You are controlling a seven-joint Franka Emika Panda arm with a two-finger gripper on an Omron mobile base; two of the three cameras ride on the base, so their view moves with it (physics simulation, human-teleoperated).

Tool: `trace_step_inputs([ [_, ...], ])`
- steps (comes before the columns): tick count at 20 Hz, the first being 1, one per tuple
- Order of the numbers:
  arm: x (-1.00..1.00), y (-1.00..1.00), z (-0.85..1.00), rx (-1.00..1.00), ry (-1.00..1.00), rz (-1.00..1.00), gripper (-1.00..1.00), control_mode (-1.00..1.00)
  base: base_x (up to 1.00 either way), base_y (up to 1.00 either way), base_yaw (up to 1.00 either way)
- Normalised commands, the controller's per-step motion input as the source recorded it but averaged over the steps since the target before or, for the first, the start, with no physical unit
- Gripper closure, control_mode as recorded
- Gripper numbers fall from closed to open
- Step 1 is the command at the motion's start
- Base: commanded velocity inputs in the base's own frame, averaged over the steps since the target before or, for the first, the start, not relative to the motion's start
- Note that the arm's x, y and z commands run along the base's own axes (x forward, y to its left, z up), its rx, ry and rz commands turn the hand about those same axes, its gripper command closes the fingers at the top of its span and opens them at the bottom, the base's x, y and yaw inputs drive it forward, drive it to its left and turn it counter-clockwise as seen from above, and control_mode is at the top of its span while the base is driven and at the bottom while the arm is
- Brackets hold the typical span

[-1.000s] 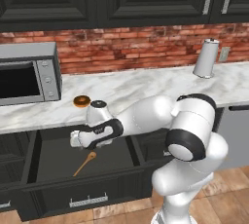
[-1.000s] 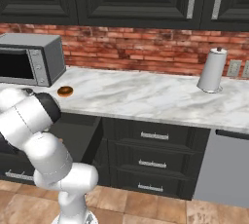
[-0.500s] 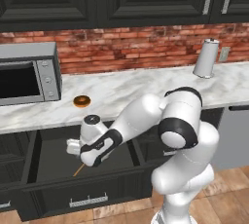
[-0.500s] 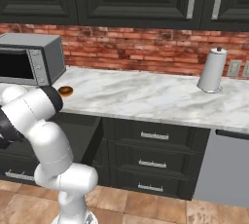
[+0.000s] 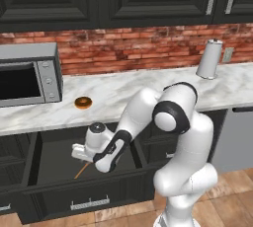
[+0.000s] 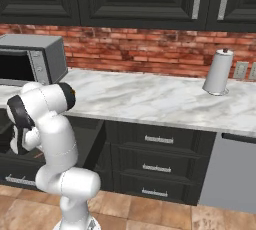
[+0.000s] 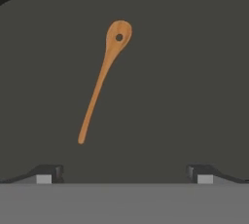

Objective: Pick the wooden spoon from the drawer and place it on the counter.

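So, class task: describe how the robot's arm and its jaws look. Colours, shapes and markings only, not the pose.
The arm is made of smooth, rounded white segments with glossy shells, linked by dark black bands at the joints. The same white links and a black joint ring show in the right base view. No cables are visible. The gripper ends in two small dark jaws with lighter grey pads.

You see flat, even rendered light with no glare and only faint soft shadows, bright on the counter (image 5: 123, 93) and brick, dim inside the drawer (image 5: 54, 154), where the wooden spoon (image 7: 103, 79) stays sharp, while both base views look slightly soft and pixelated
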Motion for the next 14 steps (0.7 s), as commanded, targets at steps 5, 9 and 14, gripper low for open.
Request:
trace_step_inputs([
  [5,0.23,0.00,-0.12,0.00,0.00,-0.04,-1.00,-1.00,0.00,0.00,0.00],
  [9,0.26,0.00,-0.11,0.00,0.00,-0.03,-1.00,-1.00,0.00,0.00,0.00],
  [14,0.42,0.04,-0.12,-0.01,0.00,-0.02,-1.00,-1.00,0.00,0.00,0.00],
])
